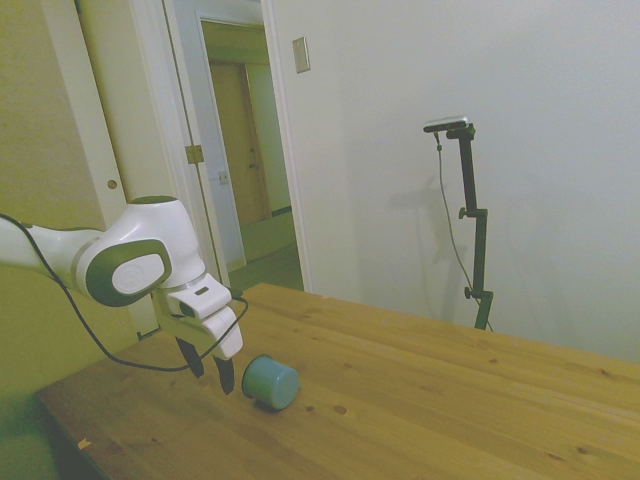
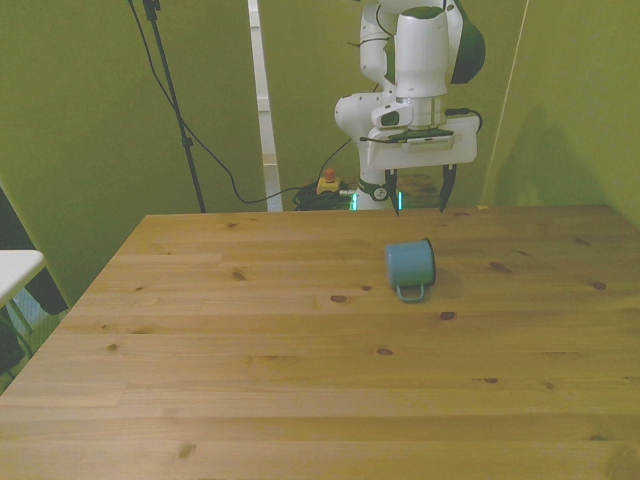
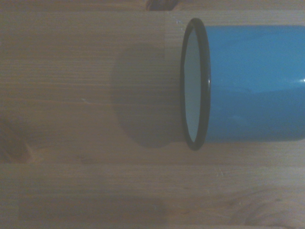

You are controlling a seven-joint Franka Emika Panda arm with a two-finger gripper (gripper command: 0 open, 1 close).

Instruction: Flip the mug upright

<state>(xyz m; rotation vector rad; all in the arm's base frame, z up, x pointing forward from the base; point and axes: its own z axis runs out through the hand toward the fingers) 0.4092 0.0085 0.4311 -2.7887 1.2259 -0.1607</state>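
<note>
Currently the gripper point(image 2: 418, 196) is hanging above the table point(image 2: 300, 380) with its two dark fingers point(image 1: 224, 374) pointing down and spread apart, holding nothing. In the front view the gap between the fingers is plain, one finger on each side of the white hand. In the side view the fingertips are sitting a little above the wood, not touching it.

The mug point(image 2: 410, 264) is lying on its side on the table, just beside the gripper and apart from it; no finger is touching it. In the front view the mug is lying below the gripper in the picture, nearer the camera, with its handle point(image 2: 411, 293) pointing toward the camera and resting low against the wood. Its rimmed end is facing the front view's right. In the side view the mug point(image 1: 270, 381) is showing its flat round end, lying just to the right of the fingertips.

The wrist view is showing the mug point(image 3: 252, 81) close up: blue side wall, thin dark rim point(image 3: 206, 83), and a pale inside seen almost edge-on. The mug's shadow is falling on the wood beside the opening.

Beyond the mug, the table is stretching out in long pale planks with dark knots. A knot point(image 2: 339, 298) is lying near the mug, toward the front view's left.
</note>
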